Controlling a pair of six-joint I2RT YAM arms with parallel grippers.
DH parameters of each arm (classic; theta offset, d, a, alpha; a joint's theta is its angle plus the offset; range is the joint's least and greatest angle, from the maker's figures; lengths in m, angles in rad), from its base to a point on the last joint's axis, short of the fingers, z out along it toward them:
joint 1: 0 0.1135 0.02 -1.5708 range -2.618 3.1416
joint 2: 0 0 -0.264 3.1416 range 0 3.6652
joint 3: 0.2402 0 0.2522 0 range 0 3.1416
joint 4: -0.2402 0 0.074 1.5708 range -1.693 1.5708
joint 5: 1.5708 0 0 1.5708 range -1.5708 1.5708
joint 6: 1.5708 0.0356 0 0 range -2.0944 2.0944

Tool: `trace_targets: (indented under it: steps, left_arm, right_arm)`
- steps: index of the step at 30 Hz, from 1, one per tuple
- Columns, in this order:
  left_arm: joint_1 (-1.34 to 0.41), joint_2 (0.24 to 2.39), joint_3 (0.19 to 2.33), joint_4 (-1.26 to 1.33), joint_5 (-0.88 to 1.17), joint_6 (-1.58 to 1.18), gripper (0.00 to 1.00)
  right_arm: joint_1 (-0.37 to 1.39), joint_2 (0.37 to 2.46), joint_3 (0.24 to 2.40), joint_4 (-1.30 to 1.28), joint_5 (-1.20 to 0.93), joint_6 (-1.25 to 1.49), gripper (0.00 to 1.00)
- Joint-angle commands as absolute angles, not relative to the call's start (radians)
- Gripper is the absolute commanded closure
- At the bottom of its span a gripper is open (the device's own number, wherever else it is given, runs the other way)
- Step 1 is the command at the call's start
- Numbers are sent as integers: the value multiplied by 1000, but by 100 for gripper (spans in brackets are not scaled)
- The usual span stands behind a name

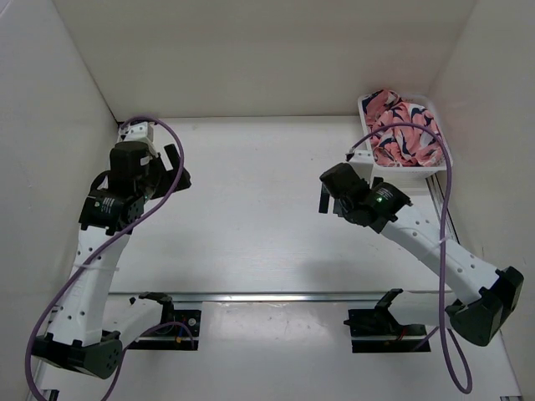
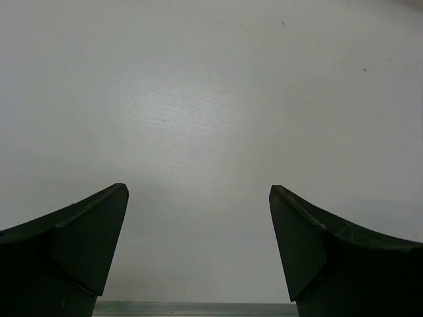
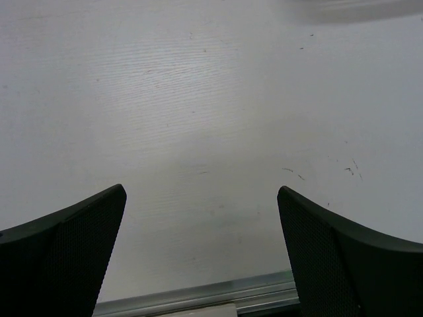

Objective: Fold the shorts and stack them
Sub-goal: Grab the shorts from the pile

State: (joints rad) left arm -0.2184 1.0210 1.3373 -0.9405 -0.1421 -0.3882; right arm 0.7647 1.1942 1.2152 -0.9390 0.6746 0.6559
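Left gripper [image 1: 174,171] and right gripper [image 1: 328,199] both spread wide, holding nothing, over the table [image 1: 251,242]. Shorts [image 1: 401,129] are bunched in the basket [image 1: 364,107], far right corner. I expect light, floppy fabric; I'd pinch the topmost fold.

From here I can read no lettering, label, brand, number or sign in the overhead or wrist views.

White matte table [image 1: 251,225], boxed in by plain white panels: back wall [image 1: 267,58], left wall [image 1: 42,109], right wall [image 1: 493,92]. One metal rail [image 1: 276,296] crosses near edge. Even diffuse light, soft sheen mid-table. Small dark scuff marks [image 3: 350,170] on tabletop.
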Motion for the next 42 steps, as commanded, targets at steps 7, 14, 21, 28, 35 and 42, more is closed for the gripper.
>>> trace_targets:
  steps: [7, 14, 21, 28, 35, 42]
  left_arm:
    - [-221, 1019, 1304, -923, -91, -393, 1]
    - [-221, 1061, 1304, -914, -93, -420, 1]
    - [-209, 1212, 1422, -994, -120, -463, 1]
    - [-209, 1319, 1482, -997, -143, -449, 1]
    - [-209, 1399, 1536, -1011, -164, -430, 1]
    - [-209, 1417, 1536, -1023, -193, -440, 1]
  right_arm:
    - [781, 1227, 1223, -917, 666, 723, 0]
    - [548, 1324, 1422, -833, 573, 517, 0]
    - [129, 1707, 1864, -810, 338, 396, 0]
    - [-78, 2222, 2274, -859, 169, 417, 0]
    - [-98, 2516, 2537, -787, 198, 417, 0]
    - [-118, 2556, 2530, -678, 192, 451, 45]
